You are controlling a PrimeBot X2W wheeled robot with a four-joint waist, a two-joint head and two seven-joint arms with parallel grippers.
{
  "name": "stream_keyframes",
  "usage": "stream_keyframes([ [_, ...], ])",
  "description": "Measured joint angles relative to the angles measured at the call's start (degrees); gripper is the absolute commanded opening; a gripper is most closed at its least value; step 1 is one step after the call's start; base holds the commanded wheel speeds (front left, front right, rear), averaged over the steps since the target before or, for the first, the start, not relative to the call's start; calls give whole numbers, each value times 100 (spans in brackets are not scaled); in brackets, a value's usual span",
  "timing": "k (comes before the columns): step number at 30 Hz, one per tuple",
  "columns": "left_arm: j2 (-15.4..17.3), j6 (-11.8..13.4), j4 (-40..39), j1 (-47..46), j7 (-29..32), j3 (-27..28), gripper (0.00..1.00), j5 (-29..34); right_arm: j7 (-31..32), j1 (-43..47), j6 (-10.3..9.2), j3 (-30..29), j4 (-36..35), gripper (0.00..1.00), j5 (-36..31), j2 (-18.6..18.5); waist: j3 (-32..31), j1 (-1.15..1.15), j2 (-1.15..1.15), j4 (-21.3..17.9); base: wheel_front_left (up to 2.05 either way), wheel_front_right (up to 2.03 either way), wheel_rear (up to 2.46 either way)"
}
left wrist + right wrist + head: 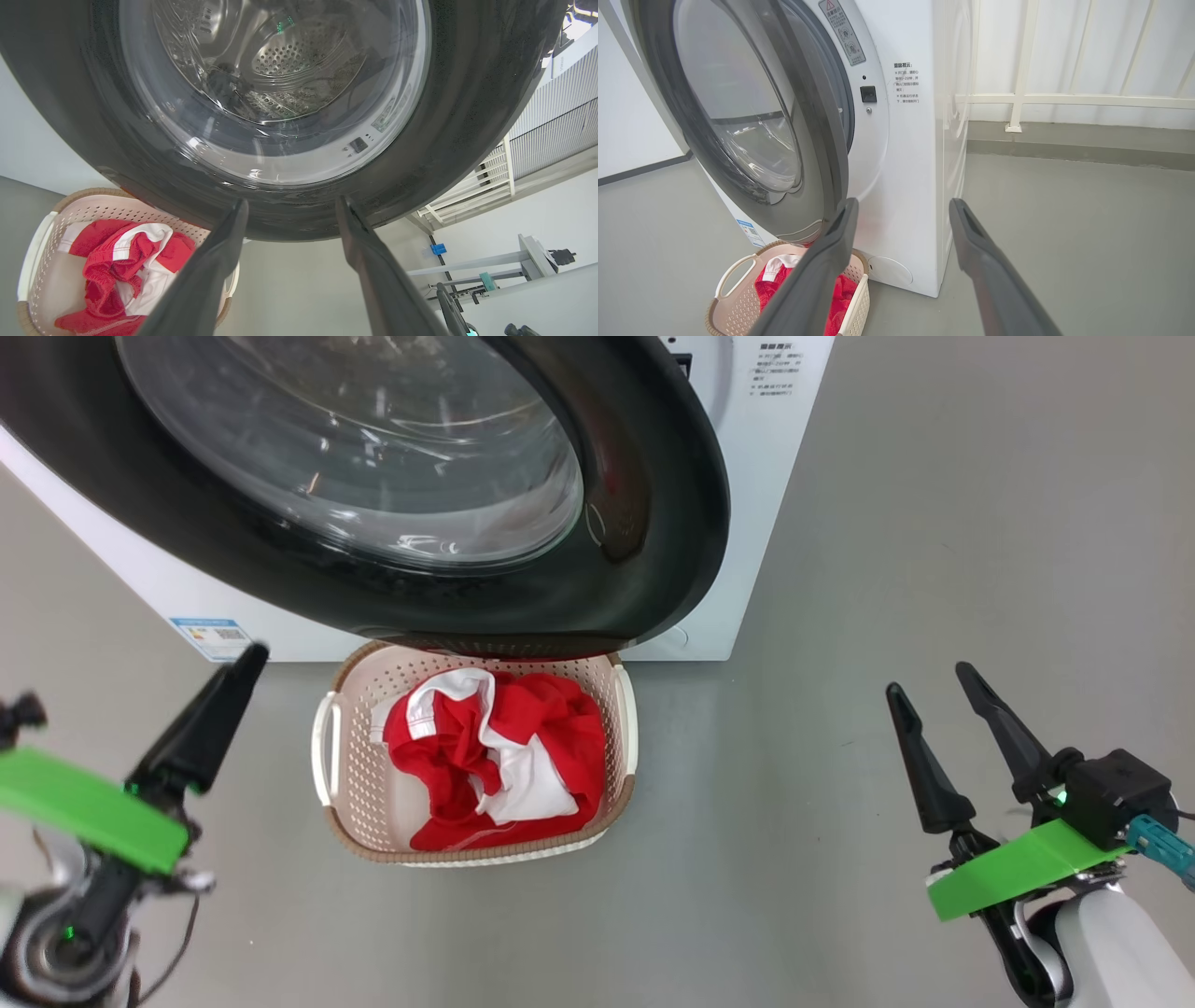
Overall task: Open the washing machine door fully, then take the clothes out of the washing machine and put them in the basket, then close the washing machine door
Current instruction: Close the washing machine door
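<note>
Beneath the lower edge of the washing machine door (653, 523), which stands swung out from the washing machine (775, 476), the basket (359, 784) sits on the floor (822, 821) holding the clothes (523, 747). The left gripper (292, 205) has its fingers spread and empty just beside the door's black rim. The right gripper (931, 681) is likewise spread and empty, over open floor well right of the basket.

the washing machine (915, 186) bears small unreadable print (906, 83), a warning-triangle sticker (843, 30) and a blue-white label (213, 637).
</note>
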Motion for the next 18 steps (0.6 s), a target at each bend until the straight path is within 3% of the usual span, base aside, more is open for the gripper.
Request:
stream_keyframes([
  [9,258,0,186,999,-1192,-135,100,82,1,197,0,-145,-9,100,1,-43,-72,0,0,-126,0,0,0],
  [18,443,0,747,1483,-2494,-633,100,680,1,511,0,-275,-3,100,2,-45,-222,0,0,-386,0,0,0],
])
